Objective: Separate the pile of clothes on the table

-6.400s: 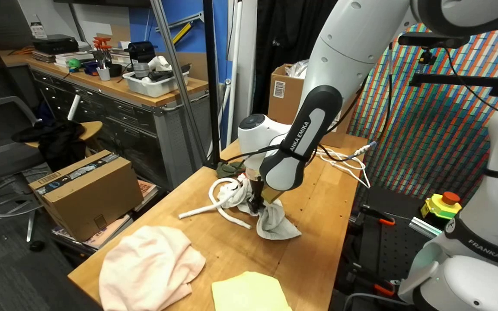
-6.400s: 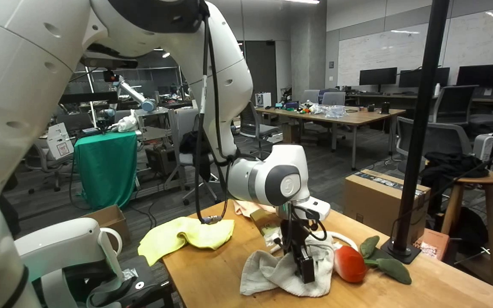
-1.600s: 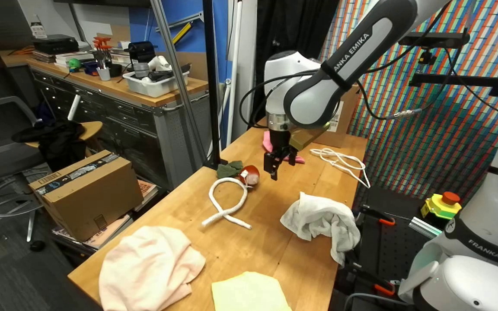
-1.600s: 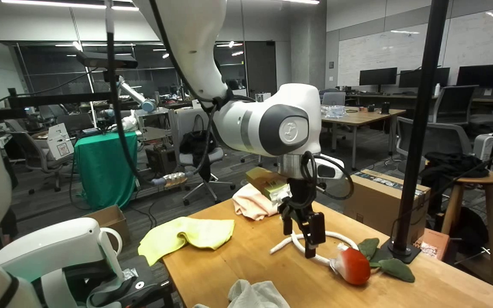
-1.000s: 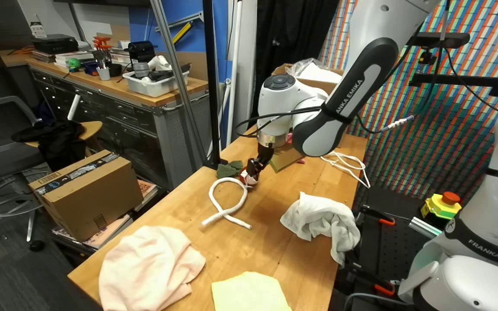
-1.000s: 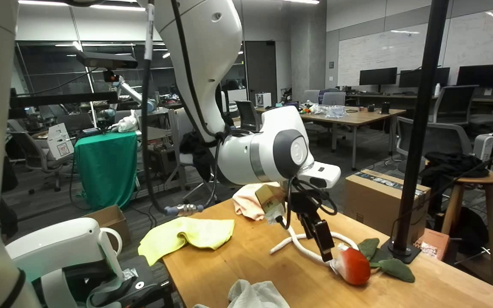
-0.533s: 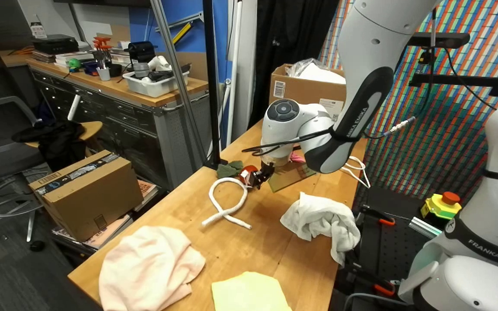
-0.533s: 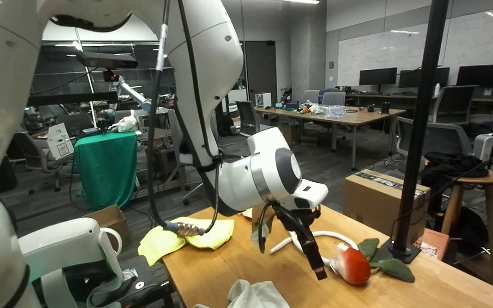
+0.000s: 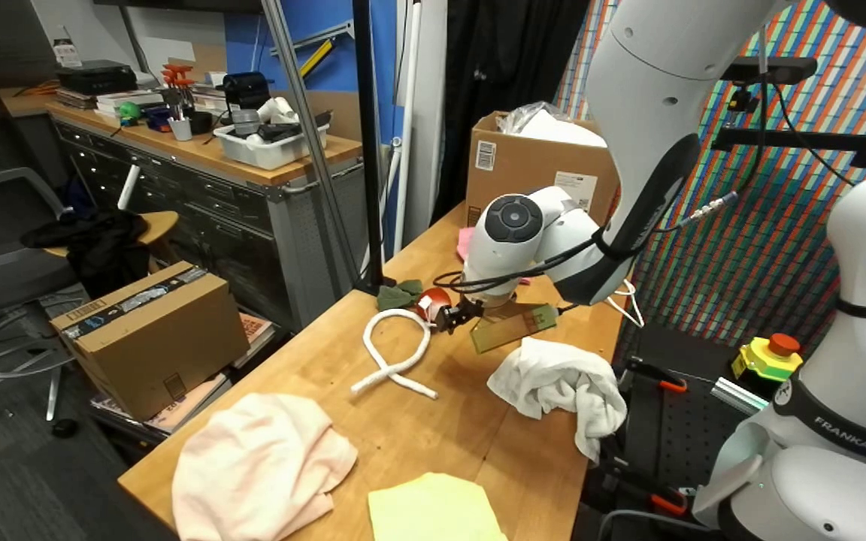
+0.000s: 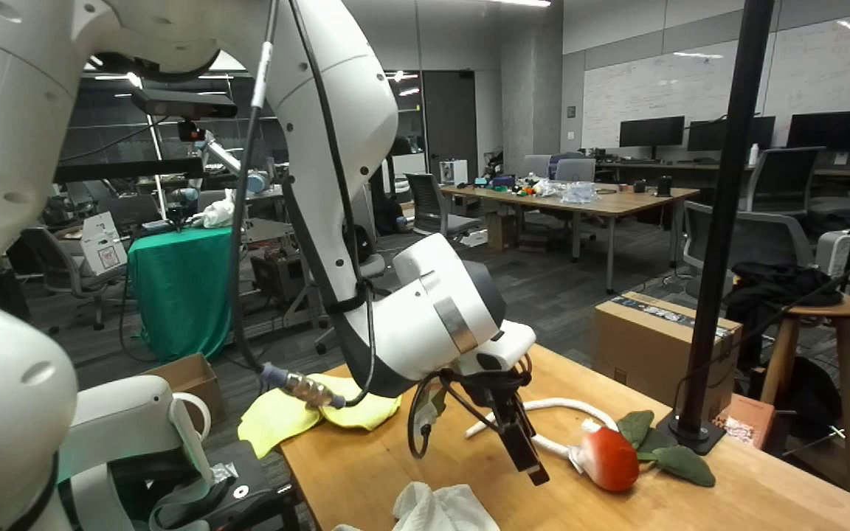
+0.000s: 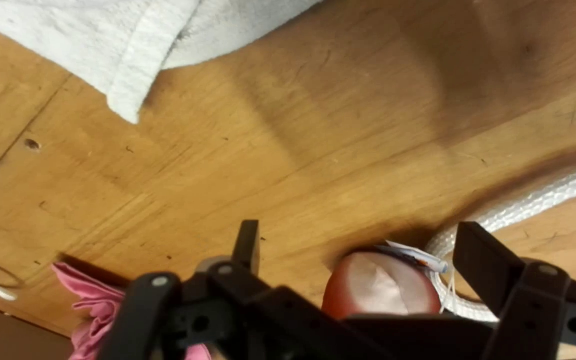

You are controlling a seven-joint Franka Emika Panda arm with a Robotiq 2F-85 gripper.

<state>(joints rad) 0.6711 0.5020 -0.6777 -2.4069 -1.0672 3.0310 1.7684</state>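
The clothes lie spread over the wooden table (image 9: 418,443). A peach cloth (image 9: 260,466) rests at one corner, with a yellow cloth (image 9: 437,511) (image 10: 358,402) beside it. The crumpled white cloth (image 9: 561,383) (image 11: 133,35) reaches the table's edge. Farther along, a bright pink cloth (image 11: 95,305) (image 9: 465,242) is partly hidden by my arm. My tilted gripper (image 9: 451,319) (image 10: 532,472) is low over the table, near a red-and-white plush object (image 10: 606,461) (image 11: 383,287). In the wrist view its fingers stand wide apart, open and holding nothing; the plush lies beyond the gap.
Green leaves (image 10: 679,464) extend from the plush. A thick white rope (image 9: 392,368) loops beside it, and a thin white cord (image 9: 632,308) lies partly behind my arm. A black post (image 10: 720,221) rises from the table's edge. A cardboard box (image 9: 546,158) stands at the far end.
The white cloth, earlier at the gripper beside the rope, now lies by the table's edge on the robot's side. Since then the gripper has risen near the plush, tilted, and drawn slightly back.
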